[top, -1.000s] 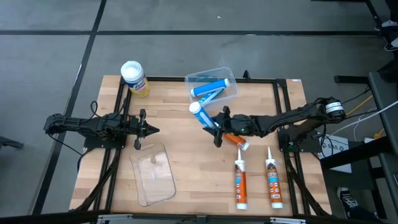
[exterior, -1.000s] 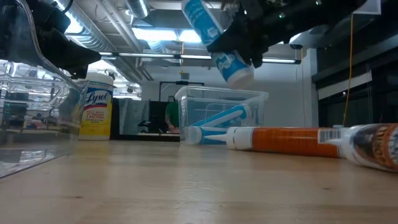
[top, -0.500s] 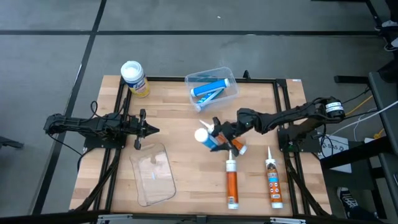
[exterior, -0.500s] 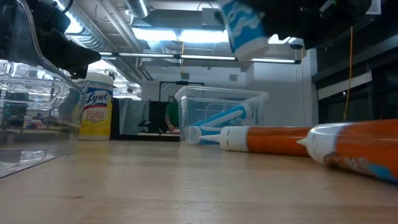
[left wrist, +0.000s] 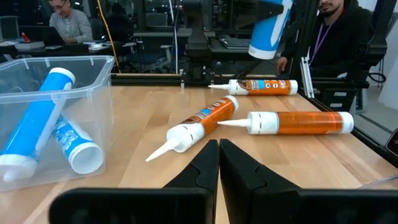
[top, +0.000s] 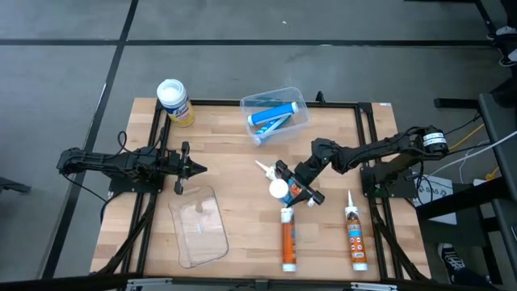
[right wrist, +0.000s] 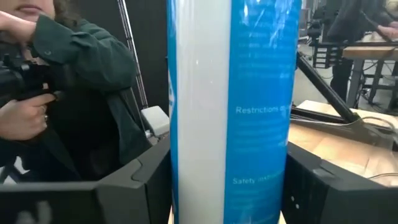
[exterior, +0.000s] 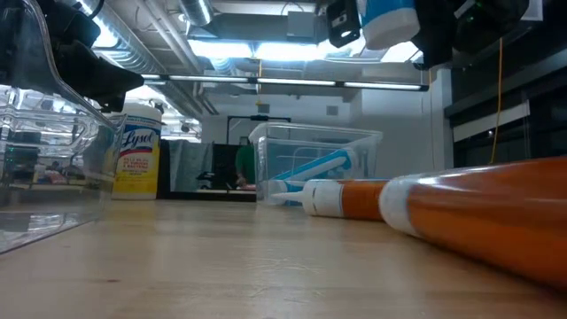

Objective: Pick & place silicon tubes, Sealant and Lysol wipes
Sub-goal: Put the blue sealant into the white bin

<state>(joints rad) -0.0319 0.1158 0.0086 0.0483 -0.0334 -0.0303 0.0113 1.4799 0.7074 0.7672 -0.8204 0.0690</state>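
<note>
Holding a blue tube (top: 282,185) upright above mid-table, the right gripper (top: 296,184) has its fingers clamped on the tube's sides; white end (exterior: 388,22) downward in the low view, blue label (right wrist: 231,106) with white print filling the right wrist view.

Nearest the front edge: one orange tube (top: 287,239) just below the gripper, another orange tube (top: 354,231) toward the right edge, both nozzles pointing away from the front. Bare wood lies between them.

Front left: clear empty bin, bare table (top: 234,162) between it and the gripper.

Left side, mid-depth: left gripper (top: 196,169), fingers pressed together, pointing inward.

Third orange tube (left wrist: 200,122) beside the right gripper, mostly hidden under it from above.

Far centre: clear bin (top: 275,112) holding two blue tubes (top: 273,112), a white nozzle (top: 258,139) at its near corner.

Far left corner: Lysol wipes (top: 174,101), yellow canister, white lid, upright at the edge, well apart from both grippers.
</note>
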